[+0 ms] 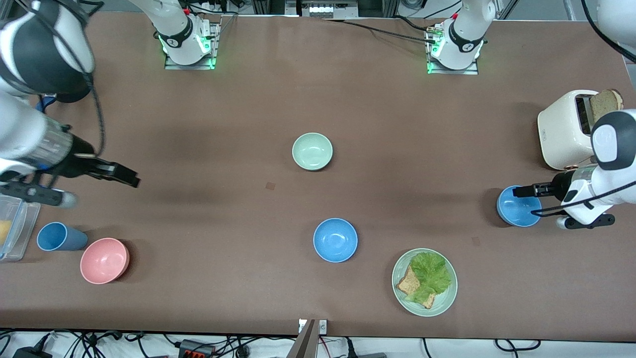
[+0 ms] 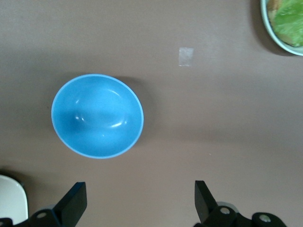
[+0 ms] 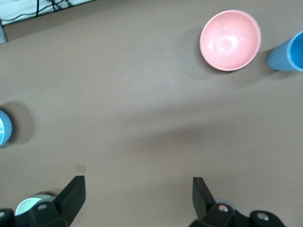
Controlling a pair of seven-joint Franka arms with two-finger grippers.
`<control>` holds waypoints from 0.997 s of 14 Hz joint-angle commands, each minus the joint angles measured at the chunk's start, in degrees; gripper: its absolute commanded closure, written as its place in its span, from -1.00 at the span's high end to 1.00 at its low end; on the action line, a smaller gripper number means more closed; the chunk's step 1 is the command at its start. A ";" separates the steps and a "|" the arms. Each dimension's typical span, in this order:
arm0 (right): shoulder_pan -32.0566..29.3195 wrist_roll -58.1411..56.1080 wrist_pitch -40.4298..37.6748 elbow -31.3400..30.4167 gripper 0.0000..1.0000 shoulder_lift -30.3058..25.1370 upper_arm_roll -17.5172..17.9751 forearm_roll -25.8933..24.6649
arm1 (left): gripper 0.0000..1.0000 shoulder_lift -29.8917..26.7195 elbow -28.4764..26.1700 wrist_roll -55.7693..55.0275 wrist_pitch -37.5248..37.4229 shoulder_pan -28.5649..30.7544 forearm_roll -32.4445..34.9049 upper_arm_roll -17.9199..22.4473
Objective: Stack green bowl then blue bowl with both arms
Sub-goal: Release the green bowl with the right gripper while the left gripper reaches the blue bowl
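Your bowls sat apart, none stacked.
Your left gripper [image 1: 516,192] hung open over one blue bowl [image 1: 518,213]; your right gripper [image 1: 130,178] was open too, holding nothing, and the green bowl [image 1: 312,151] sat alone.

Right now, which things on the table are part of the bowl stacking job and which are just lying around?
For the job: green bowl, two blue bowls, left end effector, right end effector.

Lying about: pink bowl, blue cup, plate of lettuce and toast, toaster, clear tub.
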 commanded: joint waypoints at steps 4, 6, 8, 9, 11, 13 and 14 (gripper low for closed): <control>-6.51 -10.78 -1.46 -0.92 1.00 -3.42 0.21 -0.58 | 1.00 5.06 1.29 12.95 6.96 3.16 4.35 -0.25; -6.61 -14.57 -1.63 -0.75 1.00 -3.96 -1.10 -2.06 | 1.00 6.99 1.38 15.85 9.26 4.74 4.44 -0.25; -6.69 -16.08 -1.63 -0.75 1.00 -4.83 -1.55 -2.95 | 1.00 8.05 1.38 18.41 10.75 5.27 4.35 -0.25; -6.61 -16.26 -1.63 -0.83 1.00 -5.36 -1.37 -3.04 | 1.00 8.75 1.38 19.37 11.20 5.89 4.44 -0.25; -6.61 -15.91 -4.69 -1.62 1.00 -6.33 -1.37 -4.61 | 0.95 10.07 1.38 21.74 12.94 6.33 4.79 -0.25; -6.61 -15.91 -4.80 -4.24 1.00 -8.34 -1.28 -5.85 | 0.91 10.95 1.38 23.68 15.41 6.51 5.14 -0.25; -6.43 -15.91 -4.28 -6.09 1.00 -9.57 -1.28 -5.85 | 0.89 11.30 1.38 24.65 15.77 6.94 5.14 -0.25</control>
